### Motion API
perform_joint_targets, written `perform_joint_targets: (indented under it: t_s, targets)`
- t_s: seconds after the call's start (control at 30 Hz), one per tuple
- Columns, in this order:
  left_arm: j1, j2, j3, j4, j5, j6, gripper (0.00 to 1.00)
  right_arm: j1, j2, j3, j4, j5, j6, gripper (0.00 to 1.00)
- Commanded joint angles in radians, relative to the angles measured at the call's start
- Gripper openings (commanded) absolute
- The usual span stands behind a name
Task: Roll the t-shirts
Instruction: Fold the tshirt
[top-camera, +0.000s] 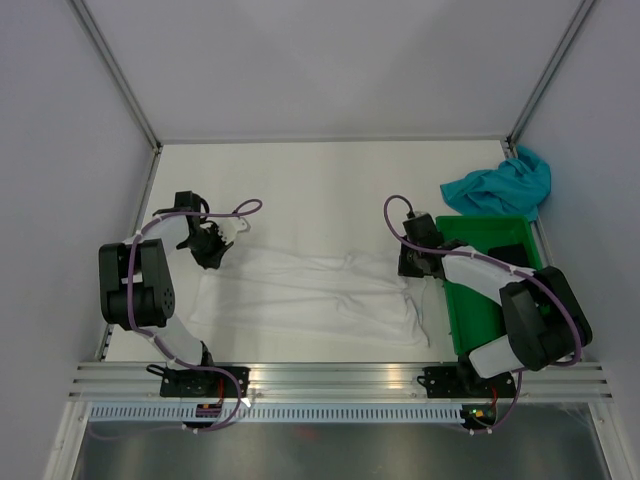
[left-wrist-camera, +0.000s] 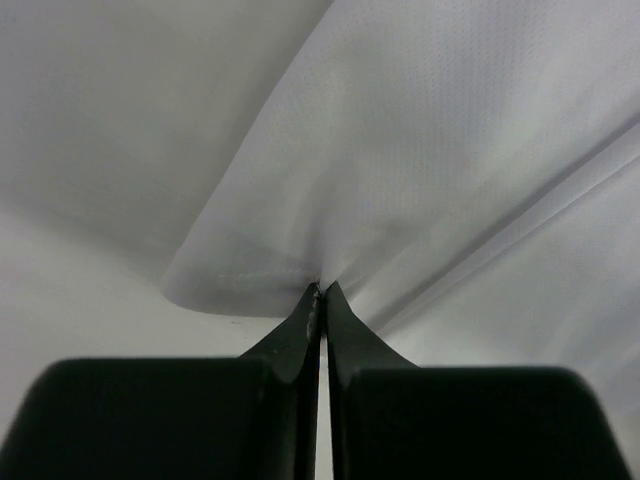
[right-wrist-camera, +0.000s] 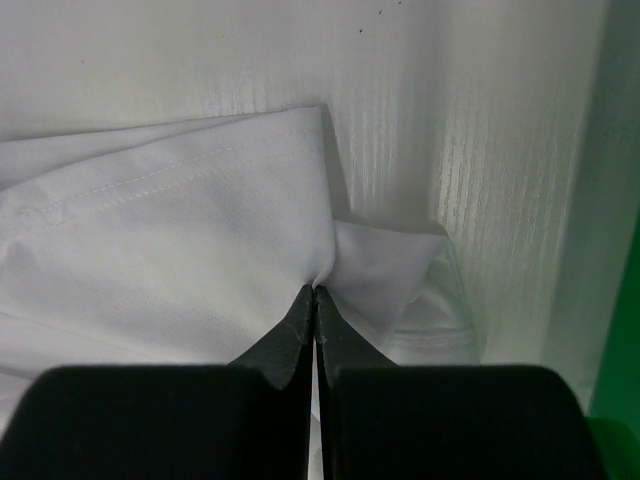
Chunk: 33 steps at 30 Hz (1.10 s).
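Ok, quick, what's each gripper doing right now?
Left gripper: shut, pinching the white t-shirt.
Right gripper: shut, pinching a corner of the white t-shirt.

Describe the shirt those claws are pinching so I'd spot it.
On the near half of the table, the white t-shirt lies spread out. It alone is pinched by the left gripper and right gripper; the teal t-shirt lies crumpled beyond the green bin.

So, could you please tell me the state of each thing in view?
white t-shirt: spread out on the table, wrinkled, not yet rolled.
teal t-shirt: crumpled in a heap, untouched.
green bin: upright beside the white t-shirt.
left hand: shut on the white t-shirt's edge.
right hand: shut on the white t-shirt's edge.
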Motion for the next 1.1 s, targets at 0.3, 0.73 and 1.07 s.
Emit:
perform_joint_targets:
  t_s: [0.3, 0.73, 1.07]
  targets:
    - [0.002, -0.032, 0.013, 0.009, 0.004, 0.002, 0.02, -0.005, -0.212, -0.029, -0.064, -0.042, 0.016, 0.0]
    - [0.008, -0.043, 0.021, 0.009, -0.019, 0.015, 0.02, -0.005, -0.349, -0.102, -0.158, -0.058, 0.014, 0.0]
    - [0.014, -0.04, -0.001, -0.002, -0.036, 0.035, 0.02, -0.005, -0.312, -0.19, -0.086, -0.075, 0.066, 0.12]
